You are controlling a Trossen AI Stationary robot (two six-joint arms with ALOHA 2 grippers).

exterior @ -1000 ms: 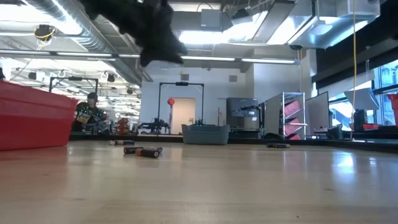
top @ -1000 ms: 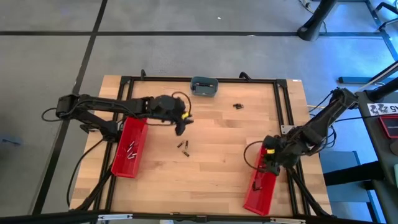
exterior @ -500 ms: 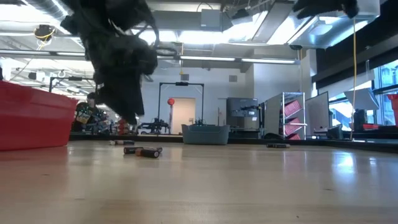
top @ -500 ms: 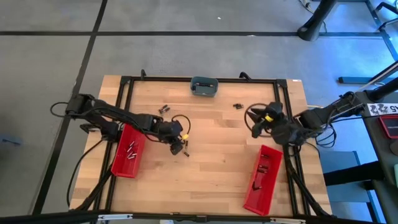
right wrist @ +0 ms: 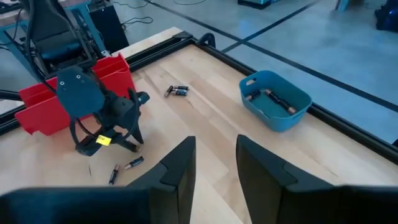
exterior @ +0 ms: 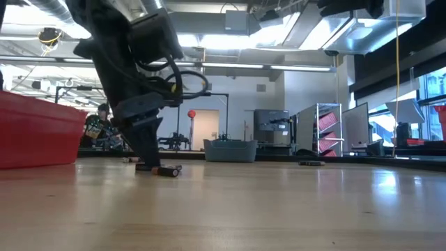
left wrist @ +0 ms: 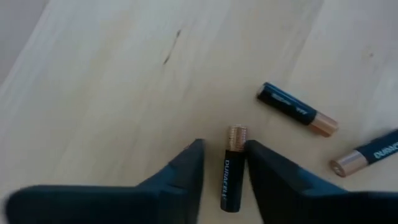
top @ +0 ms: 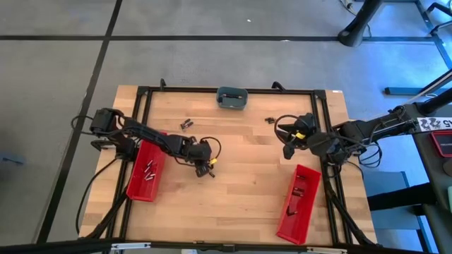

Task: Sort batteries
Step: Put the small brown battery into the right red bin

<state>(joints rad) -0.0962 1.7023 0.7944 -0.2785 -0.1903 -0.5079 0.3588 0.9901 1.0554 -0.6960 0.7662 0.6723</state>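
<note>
Batteries (left wrist: 231, 168): left wrist view alone shows one lying between the open left end effector (left wrist: 221, 163) fingers. Right end effector (right wrist: 214, 163), open, hovers well short of the blue dish (right wrist: 275, 99).

The battery (left wrist: 231, 168) lying between the left gripper's (left wrist: 224, 163) two fingers carries the brand DURACELL in pale letters along its dark body; a second battery (left wrist: 367, 153), just beside it toward the frame edge, shows the start of the same word, DURAC; the marks on a third battery (left wrist: 297, 109) near them cannot be read.
</note>
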